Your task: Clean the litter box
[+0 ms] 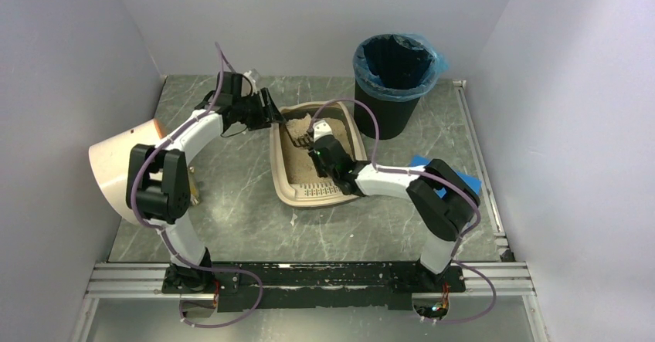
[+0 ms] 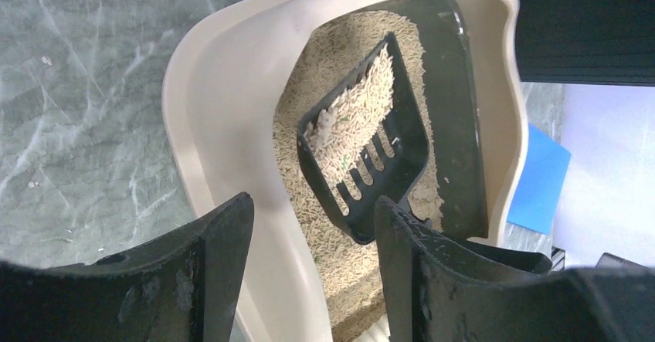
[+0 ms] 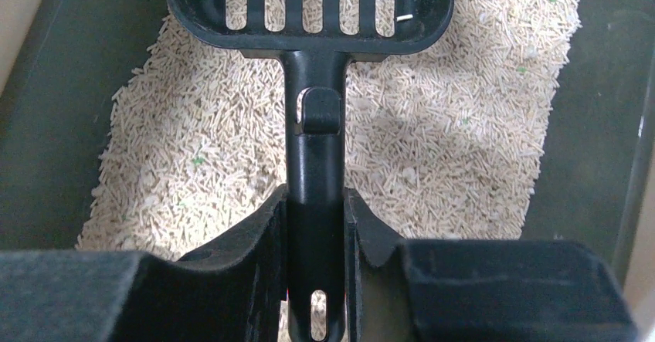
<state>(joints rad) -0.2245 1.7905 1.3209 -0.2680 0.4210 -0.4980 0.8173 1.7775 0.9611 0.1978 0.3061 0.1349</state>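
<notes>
The beige litter box (image 1: 287,178) lies mid-table, with tan litter (image 1: 303,157) in it and its slotted lip nearest the arms. My left gripper (image 1: 275,118) is part open over the box's far-left rim (image 2: 232,118), one finger (image 2: 216,265) outside and the other (image 2: 417,265) inside. My right gripper (image 1: 315,143) is shut on the handle (image 3: 317,149) of a black slotted scoop (image 1: 301,132). The scoop head (image 2: 363,141) is tilted over the litter (image 3: 193,164) and carries a heap of pellets. In its own view the right gripper (image 3: 315,203) clamps the handle on both sides.
A black round bin with a blue liner (image 1: 394,79) stands just right of the box's far end. A cream drum (image 1: 123,164) lies on its side at the left wall. A blue flat piece (image 1: 463,176) lies under the right arm. Walls close in on three sides.
</notes>
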